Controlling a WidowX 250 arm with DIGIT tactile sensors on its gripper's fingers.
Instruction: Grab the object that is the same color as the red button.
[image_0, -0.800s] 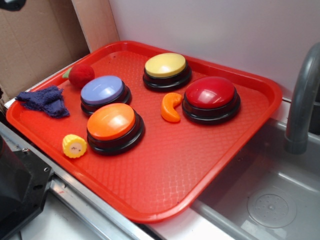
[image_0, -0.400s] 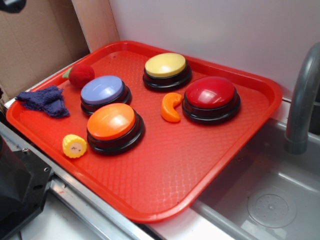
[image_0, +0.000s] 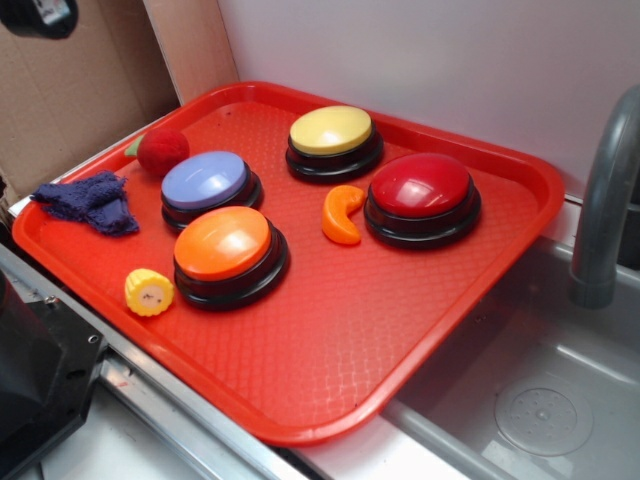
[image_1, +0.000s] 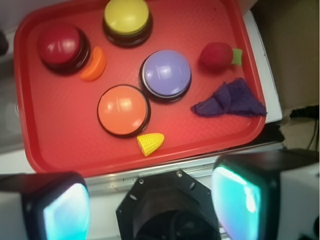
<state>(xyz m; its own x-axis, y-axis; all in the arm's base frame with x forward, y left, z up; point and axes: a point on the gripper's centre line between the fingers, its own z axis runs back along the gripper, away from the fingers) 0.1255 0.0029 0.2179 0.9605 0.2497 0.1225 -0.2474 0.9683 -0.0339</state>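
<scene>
Red fuzzy ball (image_1: 216, 55) near the tray's (image_1: 60, 155) edge, just beside the purple button (image_1: 166, 74) and the blue cloth (image_1: 230, 100). Same color as the red button (image_1: 61, 45). Still at the approach step: gripper (image_1: 150, 200) high above, fingers spread wide, holding nothing. Next, probably a descent over the ball. Four buttons, one ball, one cloth, one toy corn (image_1: 150, 143), one orange crescent (image_1: 94, 64).

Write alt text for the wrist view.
A red plastic tray holds four dome buttons, red, yellow, purple and orange, and a small dark-red fuzzy ball beside a crumpled purple cloth. The open gripper frames the bottom edge.
</scene>
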